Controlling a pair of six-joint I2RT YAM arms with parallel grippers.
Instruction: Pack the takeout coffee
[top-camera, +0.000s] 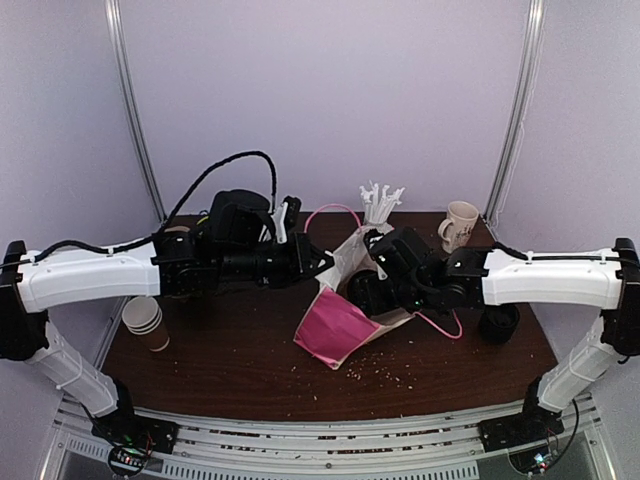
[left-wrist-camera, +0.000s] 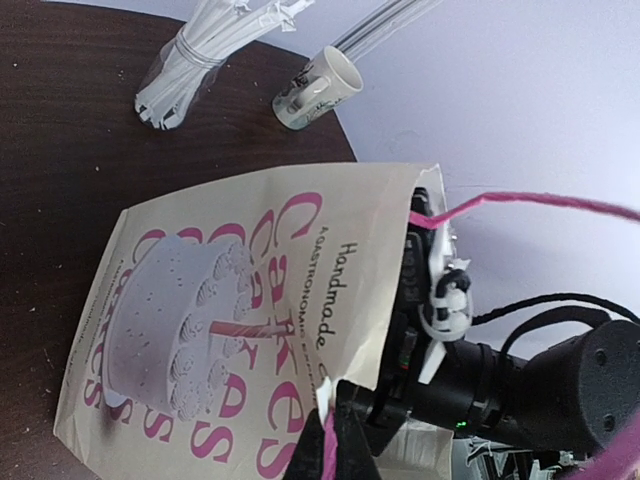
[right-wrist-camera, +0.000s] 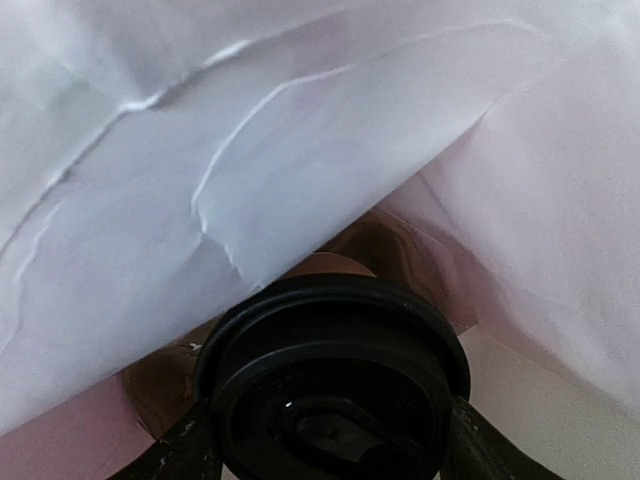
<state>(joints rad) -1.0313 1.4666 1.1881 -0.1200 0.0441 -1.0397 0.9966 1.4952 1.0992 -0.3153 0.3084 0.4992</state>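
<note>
While inside bag, coffee between right jaws.

We held our left arm and right arm stretched toward each other; our left gripper was pinched tight, our right gripper spread wide, gripping.

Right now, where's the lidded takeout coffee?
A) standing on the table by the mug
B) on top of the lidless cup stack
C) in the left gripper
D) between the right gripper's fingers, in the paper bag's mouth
D: the right wrist view shows the takeout coffee between the fingers of the right gripper, with the pale inner walls of the paper bag around it.
</note>
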